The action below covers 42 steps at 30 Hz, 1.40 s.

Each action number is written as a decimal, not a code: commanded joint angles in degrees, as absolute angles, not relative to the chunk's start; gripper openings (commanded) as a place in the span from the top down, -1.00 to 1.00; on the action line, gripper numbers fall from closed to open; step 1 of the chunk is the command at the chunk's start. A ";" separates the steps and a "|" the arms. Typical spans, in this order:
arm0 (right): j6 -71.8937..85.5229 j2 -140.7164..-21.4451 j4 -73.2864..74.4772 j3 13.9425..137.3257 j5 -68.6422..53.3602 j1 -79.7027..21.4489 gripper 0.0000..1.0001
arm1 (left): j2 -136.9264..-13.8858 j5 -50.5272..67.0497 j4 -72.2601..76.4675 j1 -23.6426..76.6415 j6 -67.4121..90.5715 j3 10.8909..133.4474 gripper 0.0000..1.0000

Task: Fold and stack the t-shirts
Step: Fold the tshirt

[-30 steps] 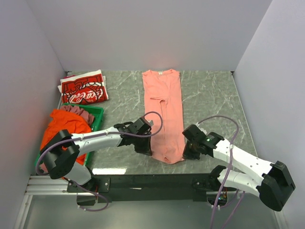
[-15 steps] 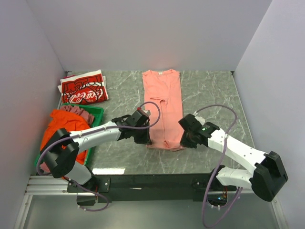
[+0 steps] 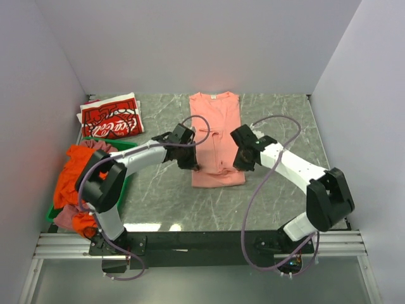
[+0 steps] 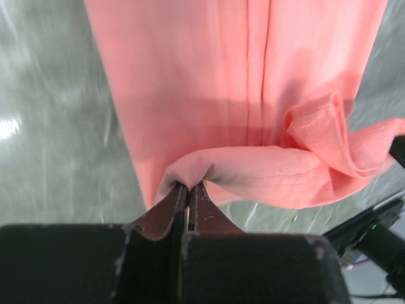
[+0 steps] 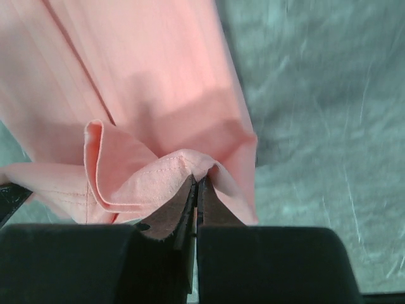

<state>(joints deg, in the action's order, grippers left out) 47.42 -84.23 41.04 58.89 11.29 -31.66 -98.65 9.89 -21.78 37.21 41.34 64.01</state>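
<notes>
The salmon-pink t-shirt (image 3: 216,126) lies lengthwise in the middle of the table, its near hem lifted and carried back over itself. My left gripper (image 3: 195,166) is shut on the hem's left corner (image 4: 183,172). My right gripper (image 3: 240,166) is shut on the hem's right corner (image 5: 190,166). The held hem sags between them in the left wrist view (image 4: 278,177). The red Coca-Cola t-shirt (image 3: 111,118) lies folded at the far left. The orange t-shirt (image 3: 76,171) and the mauve t-shirt (image 3: 104,147) are heaped in the crate.
A green plastic crate (image 3: 126,152) stands at the left edge, clothes spilling over its near side. Grey walls close in the table on three sides. Purple cables loop above both arms.
Both grippers have moved away from the near edge toward the far wall, carrying the pink shirt's hem up over its body. The shirt now looks shorter.
</notes>
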 commanded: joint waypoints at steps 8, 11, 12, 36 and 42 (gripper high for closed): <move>39.29 -97.71 40.34 77.32 11.43 -24.70 1.00 | -109.41 15.99 -22.76 28.22 36.04 79.88 0.99; 37.71 -101.84 41.04 82.68 10.55 -23.21 1.00 | -112.48 17.31 -23.20 26.63 35.77 84.01 0.99; 37.01 -102.91 41.39 84.10 10.46 -22.86 1.00 | -113.37 18.18 -23.29 26.20 35.86 85.76 0.99; 30.76 -118.13 44.56 104.25 1.84 -16.44 -0.15 | -118.57 19.68 -20.75 19.42 37.45 94.49 -0.28; 31.81 -108.73 40.96 92.22 1.58 -16.44 -0.15 | -113.39 21.09 -18.46 19.60 36.21 84.57 -0.29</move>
